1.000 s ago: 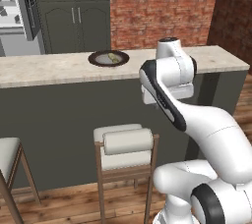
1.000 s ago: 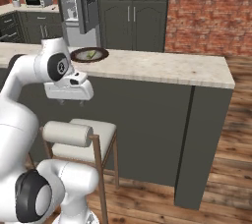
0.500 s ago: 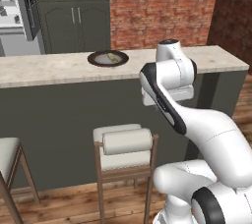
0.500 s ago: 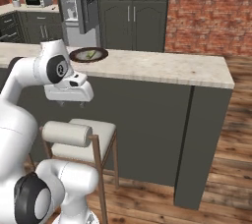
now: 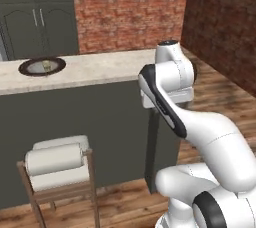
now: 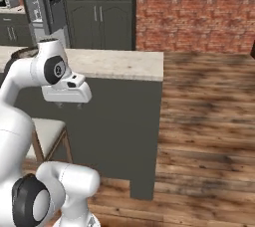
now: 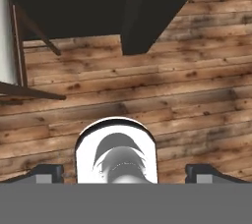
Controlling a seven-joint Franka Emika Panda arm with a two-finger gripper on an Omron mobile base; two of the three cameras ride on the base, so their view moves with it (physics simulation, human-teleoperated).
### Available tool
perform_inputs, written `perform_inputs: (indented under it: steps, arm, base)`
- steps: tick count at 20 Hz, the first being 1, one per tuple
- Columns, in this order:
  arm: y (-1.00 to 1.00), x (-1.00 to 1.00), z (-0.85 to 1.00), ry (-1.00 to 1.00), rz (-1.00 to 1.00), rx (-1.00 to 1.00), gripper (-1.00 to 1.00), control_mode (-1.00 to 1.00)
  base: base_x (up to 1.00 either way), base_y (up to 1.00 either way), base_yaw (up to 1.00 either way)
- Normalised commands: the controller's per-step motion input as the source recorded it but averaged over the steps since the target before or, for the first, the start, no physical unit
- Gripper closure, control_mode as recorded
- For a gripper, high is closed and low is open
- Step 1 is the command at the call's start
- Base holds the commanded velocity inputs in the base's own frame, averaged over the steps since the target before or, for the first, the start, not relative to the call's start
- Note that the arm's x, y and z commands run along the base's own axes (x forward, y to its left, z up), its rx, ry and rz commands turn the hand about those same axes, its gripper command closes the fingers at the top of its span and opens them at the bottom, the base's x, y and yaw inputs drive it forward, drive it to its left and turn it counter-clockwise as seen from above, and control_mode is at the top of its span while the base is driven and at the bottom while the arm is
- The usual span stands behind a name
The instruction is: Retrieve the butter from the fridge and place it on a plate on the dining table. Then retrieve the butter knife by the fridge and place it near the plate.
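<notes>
Arm folded up at the table end, hand level with the top's edge, pointing down at wood floor. Gripper wide open, empty. Butter on plate, far left on the table. Stool below. Fridge behind.

Even, soft, slightly blurry rendered light

Pretty clearly a home kitchen: tall light-grey metallic fridge and dark-grey cabinets beyond the end effector, beige speckled stone bar surface above it, cushioned wooden stool alongside, red brick wall, wood plank floor below.
</notes>
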Motion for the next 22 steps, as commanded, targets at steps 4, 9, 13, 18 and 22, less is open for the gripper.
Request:
perform_inputs:
  steps: [4, 9, 13, 18, 22]
  arm:
    - [0.00, 0.00, 0.00, 0.00, 0.00, 0.00, -1.00, 1.00]
    - [0.00, 0.00, 0.00, 0.00, 0.00, 0.00, -1.00, 1.00]
    - [0.00, 0.00, 0.00, 0.00, 0.00, 0.00, -1.00, 1.00]
    - [0.00, 0.00, 0.00, 0.00, 0.00, 0.00, -1.00, 1.00]
    - [0.00, 0.00, 0.00, 0.00, 0.00, 0.00, -1.00, 1.00]
  base:
    - [0.00, -1.00, -0.37]
    - [0.16, -1.00, -0.23]
    - [0.28, -1.00, 0.24]
    - [0.69, -1.00, 0.29]
    - [0.94, -0.94, 0.18]
